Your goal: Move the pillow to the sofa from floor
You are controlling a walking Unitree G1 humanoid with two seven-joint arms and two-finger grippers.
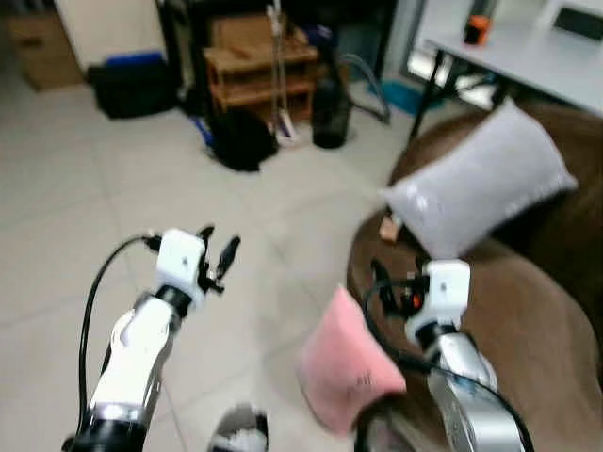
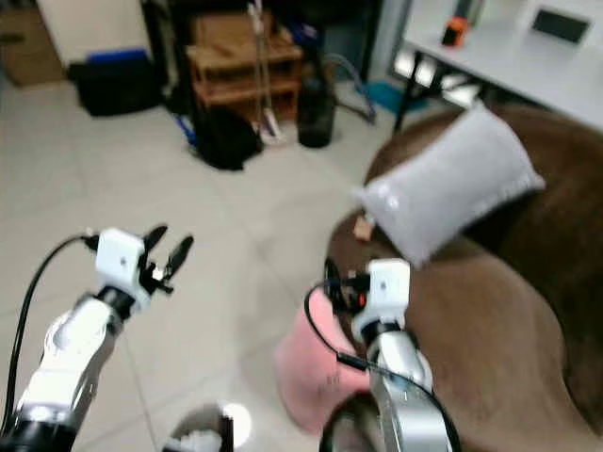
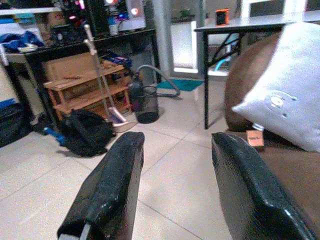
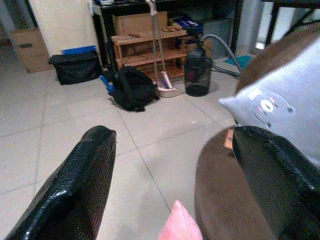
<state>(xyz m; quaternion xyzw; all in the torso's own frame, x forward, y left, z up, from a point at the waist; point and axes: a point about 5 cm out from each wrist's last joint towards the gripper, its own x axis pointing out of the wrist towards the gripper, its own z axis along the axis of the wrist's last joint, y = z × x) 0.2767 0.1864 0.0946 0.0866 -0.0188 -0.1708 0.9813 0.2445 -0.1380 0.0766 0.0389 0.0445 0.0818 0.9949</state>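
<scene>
Pink pillow (image 1: 344, 363) leans on the sofa (image 1: 528, 320) just below-left of our right claw (image 1: 382, 282), nearer arm; both claws, left (image 1: 219, 252) too, gape empty.

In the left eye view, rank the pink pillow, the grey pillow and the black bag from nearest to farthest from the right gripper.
1. Pink square pillow, on the floor against the sofa, just left of the right gripper.
2. Grey rectangular pillow, up on the brown sofa.
3. Black soft bag, across the floor by the wooden shelf.
</scene>
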